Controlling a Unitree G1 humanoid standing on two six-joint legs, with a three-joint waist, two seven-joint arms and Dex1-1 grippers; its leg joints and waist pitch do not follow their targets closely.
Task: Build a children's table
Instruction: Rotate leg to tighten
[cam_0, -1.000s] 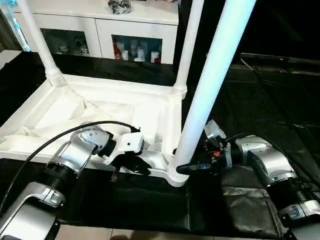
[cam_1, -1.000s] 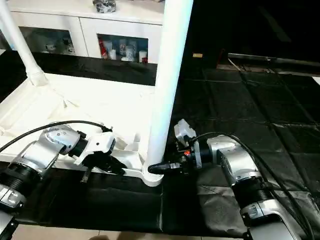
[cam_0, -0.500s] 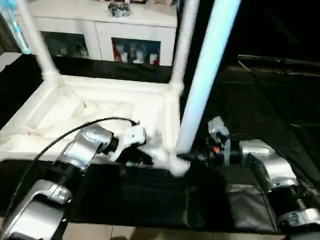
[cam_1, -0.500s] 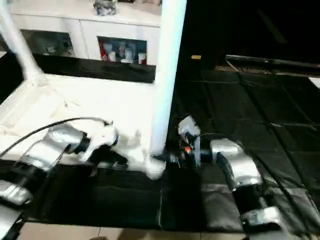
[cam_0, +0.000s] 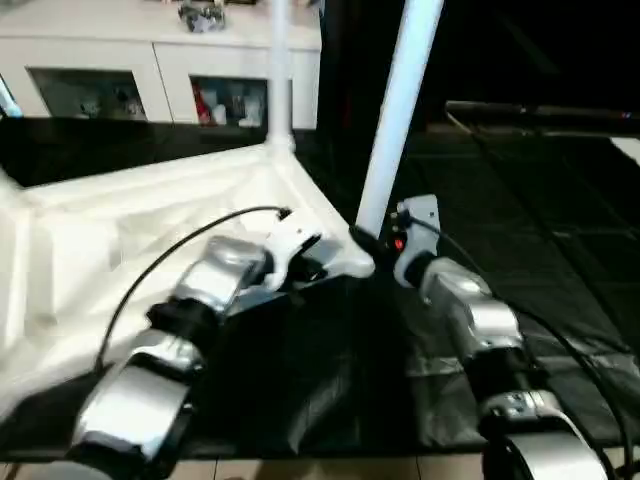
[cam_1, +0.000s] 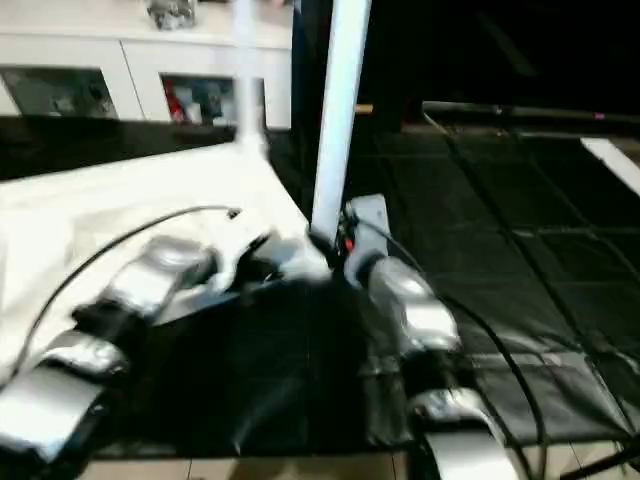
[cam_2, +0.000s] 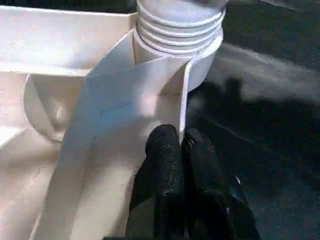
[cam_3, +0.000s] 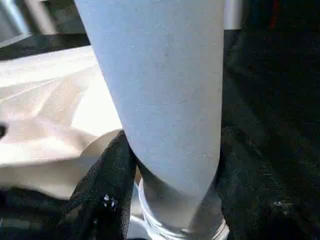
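Note:
The children's table top lies upside down on the black mat, ribbed side up. One white leg stands in the near right corner socket, and a second leg rises at the far corner. My left gripper is shut on the thin rim wall just beside that near socket. My right gripper is closed around the standing leg low down, one black finger on each side, just above its ribbed base.
A white cabinet with glass doors stands behind the table. Black mat covers the floor to the right and front, with a folded wrinkle near my right forearm. A black cable arcs over my left arm.
The whole picture has swung and blurred, so the camera moved. Both arms now reach further forward with the corner and leg. The right jaws have closed a little on the leg.

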